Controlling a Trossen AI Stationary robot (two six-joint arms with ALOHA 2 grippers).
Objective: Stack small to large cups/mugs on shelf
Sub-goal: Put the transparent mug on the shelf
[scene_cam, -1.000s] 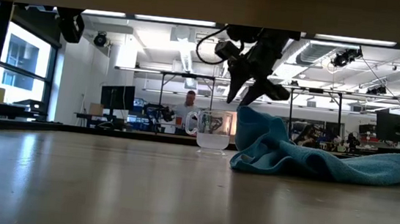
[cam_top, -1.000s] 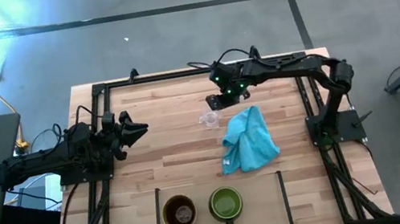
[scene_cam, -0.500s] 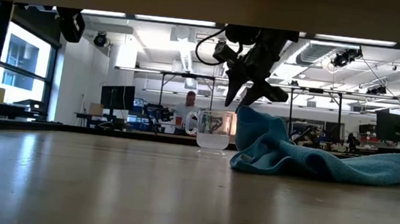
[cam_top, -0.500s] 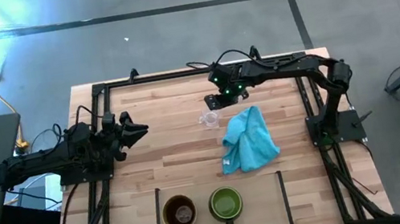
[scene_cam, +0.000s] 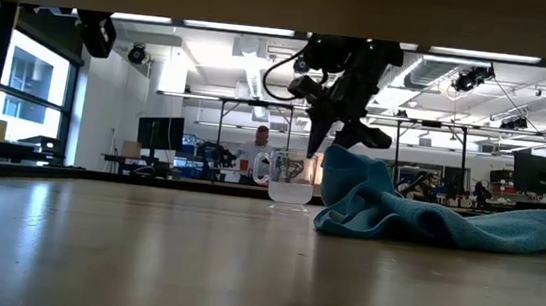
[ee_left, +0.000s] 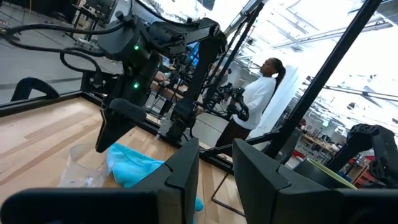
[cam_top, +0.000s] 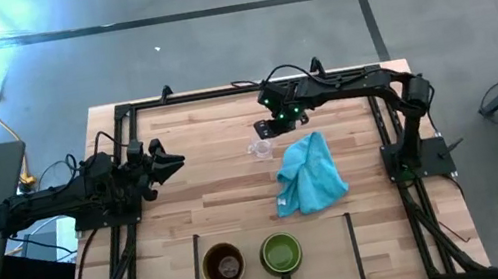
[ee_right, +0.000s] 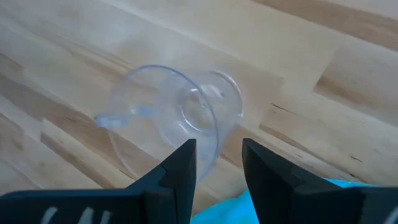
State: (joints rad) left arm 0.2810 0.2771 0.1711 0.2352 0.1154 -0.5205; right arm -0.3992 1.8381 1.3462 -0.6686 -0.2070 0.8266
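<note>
High view: the clear glass cup [cam_top: 262, 147] stands at centre frame on the wooden table [cam_top: 227, 189], just left of the turquoise cloth [cam_top: 310, 174]. The right gripper [cam_top: 267, 126] hangs just above it, empty. The brown mug [cam_top: 223, 266] and green mug [cam_top: 281, 254] sit at the lower centre, side by side in the same bay of the shelf [cam_top: 328, 248]. The left gripper [cam_top: 171, 160] waits at the left edge, well apart.

Low view: the glass cup [scene_cam: 290, 180] stands upright, centre frame; the right gripper [scene_cam: 330, 138] hovers above its rim with fingers parted. The cloth [scene_cam: 427, 218] lies beside it on the right, perhaps touching.

Left wrist view: its fingers [ee_left: 186, 168] stand slightly apart, holding nothing; the cup [ee_left: 84, 168] shows at lower left.

Right wrist view: the cup [ee_right: 180, 121] lies between and beyond the fingers [ee_right: 180, 165], its handle hard to make out.

The glass looks light, stiff, slippery and breakable; a gentle pinch across the rim wall seems best.
</note>
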